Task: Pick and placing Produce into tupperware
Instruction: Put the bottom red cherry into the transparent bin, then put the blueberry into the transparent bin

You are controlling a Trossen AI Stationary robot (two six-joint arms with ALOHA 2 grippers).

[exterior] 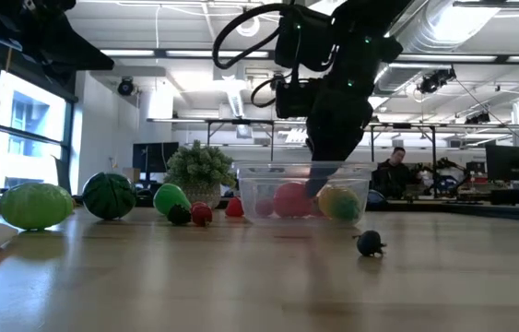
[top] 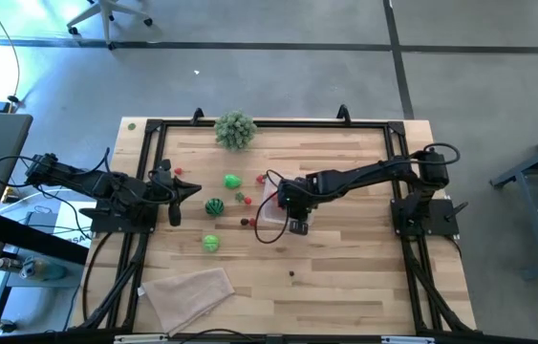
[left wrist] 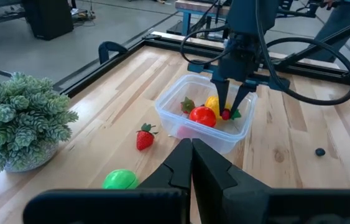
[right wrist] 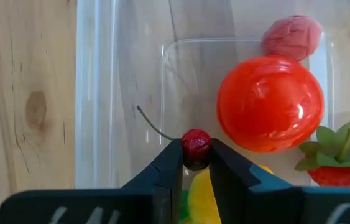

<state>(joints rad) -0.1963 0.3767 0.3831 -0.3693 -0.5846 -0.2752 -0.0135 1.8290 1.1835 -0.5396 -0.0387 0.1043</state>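
The clear tupperware point(left wrist: 181, 102) stands at the table's middle. It holds a red tomato point(right wrist: 271, 102), a pink piece point(right wrist: 293, 36), a strawberry point(right wrist: 339, 165) and a yellow piece point(right wrist: 201, 193). My right gripper point(right wrist: 195, 154) reaches down into it, shut on a small red berry point(left wrist: 225, 114). On the table to its left lie more produce: a strawberry point(left wrist: 145, 138), a green ball point(top: 233, 180), a dark green ball point(top: 214, 205) and a light green piece point(top: 210, 243). My left gripper point(left wrist: 191, 146) waits shut at the table's left side. My right gripper pinches the small red berry's two sides point(right wrist: 195, 138) between its two fingertips. The fingers come steeply from above, pointing down into the tupperware. The berry's thin stem point(right wrist: 153, 124) sticks out past the fingers. Whether the berry touches the tupperware's floor, I cannot tell.
A bushy grey-green plant point(top: 235, 129) stands at the table's far edge. A beige folded cloth point(top: 190, 291) lies near the front left. A small dark berry point(top: 292, 275) rests alone on the wood toward the near edge. A black frame point(top: 269, 122) runs round the table.
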